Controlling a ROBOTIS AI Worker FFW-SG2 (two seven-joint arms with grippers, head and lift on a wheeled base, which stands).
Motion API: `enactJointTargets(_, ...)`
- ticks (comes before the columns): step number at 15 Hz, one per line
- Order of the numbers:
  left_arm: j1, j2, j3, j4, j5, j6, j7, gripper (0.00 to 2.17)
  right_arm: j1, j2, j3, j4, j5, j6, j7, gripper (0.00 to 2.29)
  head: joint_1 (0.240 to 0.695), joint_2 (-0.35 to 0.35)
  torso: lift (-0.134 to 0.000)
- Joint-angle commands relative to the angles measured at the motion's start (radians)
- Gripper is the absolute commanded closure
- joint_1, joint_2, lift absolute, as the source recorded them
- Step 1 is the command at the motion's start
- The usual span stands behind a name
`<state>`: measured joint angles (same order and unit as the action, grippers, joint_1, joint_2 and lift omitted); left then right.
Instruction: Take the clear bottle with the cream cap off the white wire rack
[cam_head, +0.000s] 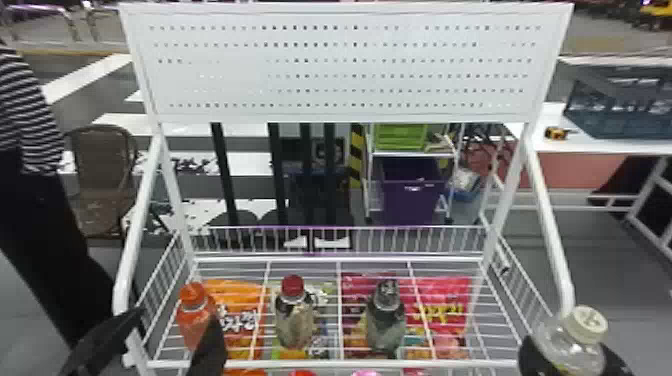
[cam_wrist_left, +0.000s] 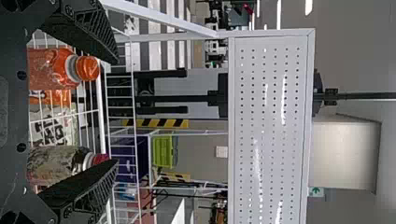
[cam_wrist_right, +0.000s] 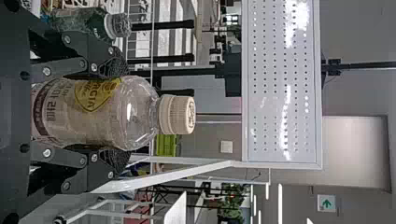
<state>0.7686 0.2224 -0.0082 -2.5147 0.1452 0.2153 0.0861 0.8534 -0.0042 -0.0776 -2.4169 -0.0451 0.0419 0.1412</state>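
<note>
Clear bottle (cam_wrist_right: 135, 112) gripped (cream-capped) — right wrist view shows yellow label (cam_wrist_right: 95, 95).

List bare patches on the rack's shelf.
White wire rack: bare wires behind the red-capped bottle and grey bottle up to the back bar, also right of the grey bottle. Crowded: front left, orange bottle and left arm's fingers.

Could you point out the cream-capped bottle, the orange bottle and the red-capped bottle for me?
Cream-capped bottle (cam_wrist_right: 137, 112): right wrist view, on its clear shoulder.
Orange bottle (cam_head: 192, 294): head view, on its cap.
Red-capped bottle (cam_head: 294, 327): head view, on its body.
</note>
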Motion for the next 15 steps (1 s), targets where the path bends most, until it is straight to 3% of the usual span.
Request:
enactJointTargets(1, 0.001, 0.0, 0.002, -0.001, -0.003, -0.001, 0.001, 0.14, 0.052, 0.003, -0.005, -0.034, 0.002, -0.006, 0.0, 1.37, 0.499, 0.0, 0.0)
enactJointTargets(15, 0.035, 0.0, 0.002, -0.021, -0.019, -0.026, 0.006, 0.14, 0.119, 0.005, -0.027, -0.048, -0.024, -0.132, -0.002, 1.37, 0.499, 0.0, 0.0)
